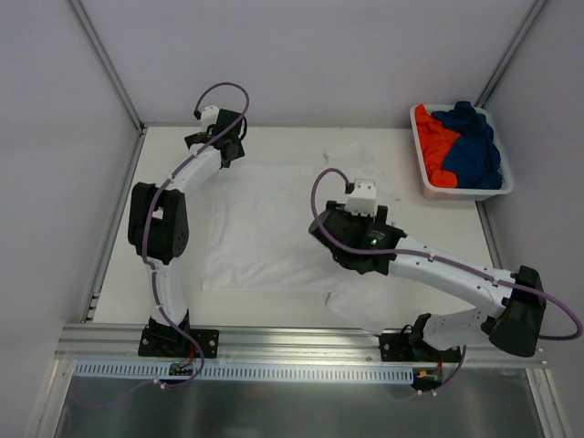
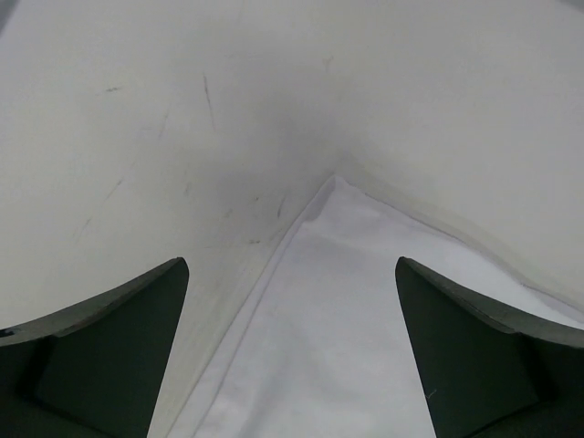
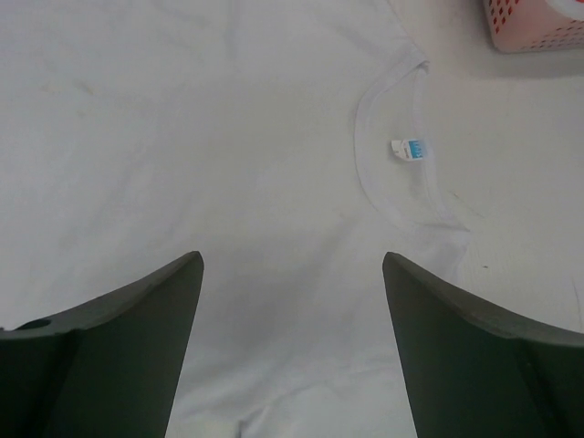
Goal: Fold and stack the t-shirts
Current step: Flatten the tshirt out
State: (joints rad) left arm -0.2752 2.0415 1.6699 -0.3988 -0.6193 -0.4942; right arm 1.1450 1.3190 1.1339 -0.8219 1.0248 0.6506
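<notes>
The white t-shirt [image 1: 265, 233] lies spread flat on the bench [image 1: 301, 141]. Your left arm [image 1: 160, 219] reaches to its far left corner, with the jaws spread wide and empty above that corner. Your right arm [image 1: 447, 269] bends across the shirt's right half and hides part of it, its jaws released wide over the collar [image 3: 360, 160] and blue label [image 3: 409, 150]. The orange t-shirt [image 1: 433, 137] and dark blue t-shirt [image 1: 474, 151] sit crumpled in the basket [image 1: 465, 193], far right.
</notes>
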